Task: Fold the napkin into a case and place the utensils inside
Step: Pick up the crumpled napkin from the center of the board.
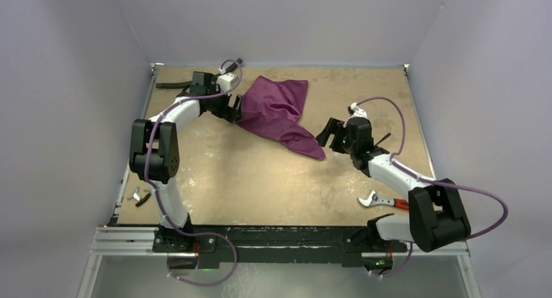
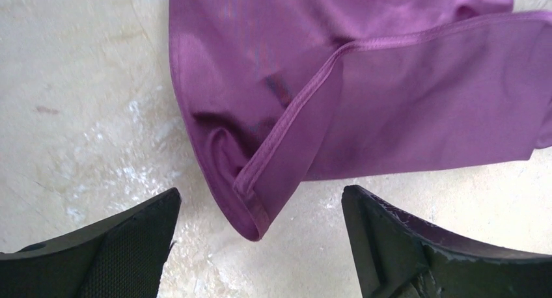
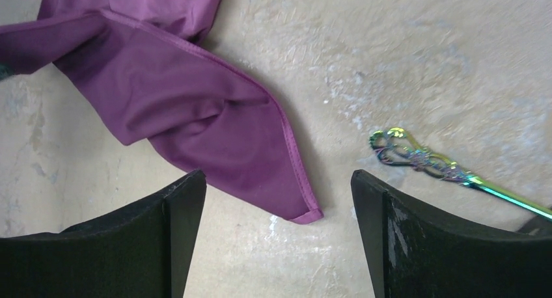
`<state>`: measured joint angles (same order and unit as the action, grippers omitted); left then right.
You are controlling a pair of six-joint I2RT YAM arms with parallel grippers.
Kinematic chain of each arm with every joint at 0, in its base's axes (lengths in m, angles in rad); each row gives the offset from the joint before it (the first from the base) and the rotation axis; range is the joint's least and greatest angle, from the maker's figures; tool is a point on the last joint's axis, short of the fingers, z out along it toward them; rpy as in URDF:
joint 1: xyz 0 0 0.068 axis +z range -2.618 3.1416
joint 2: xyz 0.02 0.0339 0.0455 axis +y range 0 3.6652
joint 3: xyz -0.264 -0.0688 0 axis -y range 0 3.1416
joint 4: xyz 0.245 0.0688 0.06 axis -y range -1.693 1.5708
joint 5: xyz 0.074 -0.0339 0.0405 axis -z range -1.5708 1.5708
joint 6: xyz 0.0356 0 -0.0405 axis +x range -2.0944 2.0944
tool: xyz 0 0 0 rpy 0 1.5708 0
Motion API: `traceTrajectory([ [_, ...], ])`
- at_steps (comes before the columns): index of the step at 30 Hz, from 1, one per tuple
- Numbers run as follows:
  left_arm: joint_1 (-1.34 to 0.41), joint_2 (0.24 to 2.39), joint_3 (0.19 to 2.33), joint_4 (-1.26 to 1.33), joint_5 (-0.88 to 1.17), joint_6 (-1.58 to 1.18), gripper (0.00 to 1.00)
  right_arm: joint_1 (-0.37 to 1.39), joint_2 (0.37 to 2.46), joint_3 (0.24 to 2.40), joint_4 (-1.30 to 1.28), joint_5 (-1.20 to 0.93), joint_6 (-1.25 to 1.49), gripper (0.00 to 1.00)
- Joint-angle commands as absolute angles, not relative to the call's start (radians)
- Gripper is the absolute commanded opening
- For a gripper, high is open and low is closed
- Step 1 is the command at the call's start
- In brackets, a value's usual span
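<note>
**Near edge, right side.** A red-handled wrench [image 1: 381, 200] lies on the table [image 1: 260, 194] beside the right arm's base, well apart from the cloth. It has no part in the job.

**Mid-table.** The right gripper [image 3: 276, 177] hovers with its jaws spread wide and nothing between them, above the near pointed corner of the napkin [image 3: 195, 109]. Just to the right of that corner lies one utensil [image 3: 416, 158]. Only its ornate, rainbow-sheened handle shows in the wrist view (fork or spoon cannot be told), and it does not touch the cloth.

**Beyond.** The napkin lies rumpled and partly doubled over itself in the far middle of the table, not yet a case.
- **Handling, as judged:** the cloth looks thin, light, limp and slightly slick. It will likely drape and slide rather than hold a crease.
- **Risk:** a pinch may catch two layers where the flap overlaps.
- **Where to hold:** the stitched hem looks the firmest part, so corners on the hem are the places to take hold.

**Far left.** The left gripper [image 2: 260, 197] is likewise open and empty. Its jaws sit either side of a rolled-over hem corner, close above the table. Each arm thus has a corner in reach, and pulling the two apart should flatten the square. A black hose [image 1: 172, 85] lies at the far left edge behind that arm.
</note>
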<state>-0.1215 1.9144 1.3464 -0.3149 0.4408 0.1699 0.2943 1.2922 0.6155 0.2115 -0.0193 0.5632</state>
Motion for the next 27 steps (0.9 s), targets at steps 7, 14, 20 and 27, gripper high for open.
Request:
traceTrajectory([
  [7, -0.161, 2.004, 1.498, -0.347, 0.497, 0.233, 0.44, 0.335, 1.425, 0.609, 0.232, -0.060, 0.661, 0.81],
  [14, -0.163, 1.978, 1.496, -0.344, 0.443, 0.248, 0.17, 0.338, 1.493, 0.604, 0.287, -0.103, 0.685, 0.76],
  [20, -0.162, 1.946, 1.476, -0.354, 0.420, 0.263, 0.14, 0.342, 1.528, 0.601, 0.318, -0.117, 0.684, 0.66],
  [27, -0.163, 1.933, 1.484, -0.364, 0.421, 0.259, 0.00, 0.344, 1.494, 0.608, 0.291, -0.092, 0.666, 0.19],
])
